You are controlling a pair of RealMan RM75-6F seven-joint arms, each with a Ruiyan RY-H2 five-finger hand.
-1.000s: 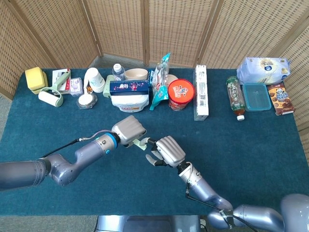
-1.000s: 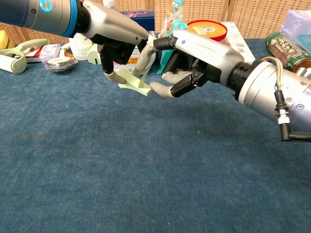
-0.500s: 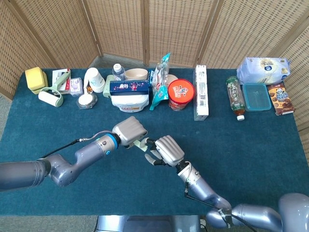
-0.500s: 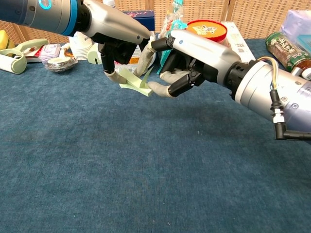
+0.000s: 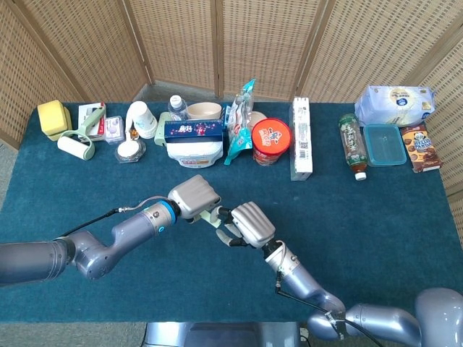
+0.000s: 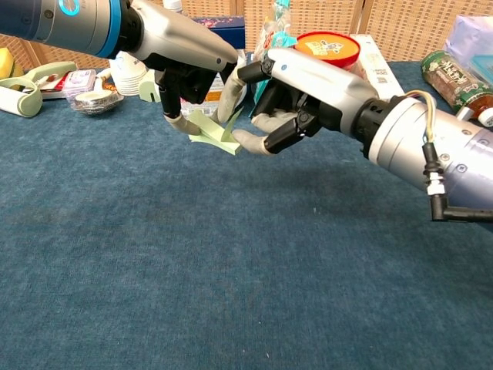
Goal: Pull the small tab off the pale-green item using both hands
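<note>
Above the blue cloth, my left hand [image 6: 181, 58] [image 5: 194, 196] grips the pale-green item [image 6: 209, 131] [image 5: 211, 214], a thin folded piece, by its left part. My right hand [image 6: 296, 89] [image 5: 246, 225] meets it from the right. One of its fingertips [image 6: 240, 139] is at the item's right side. Another finger lies against the upright strip of the item, and the small tab end is between them, not yet pinched. The remaining right fingers are curled under the palm. The tab itself stands up from the item.
Along the table's far edge stand a lint roller [image 5: 76, 144], a paper cup [image 5: 142, 118], a blue box [image 5: 194, 130], a red-lidded tub [image 5: 270, 140], a long white box [image 5: 302, 137], a bottle [image 5: 351, 143] and a lidded container [image 5: 384, 143]. Bare blue cloth [image 6: 231, 270] lies below the hands.
My right hand has crept left towards the left hand, and its fingers are still apart around the upright strip of the pale-green item. The left hand has stayed put.
</note>
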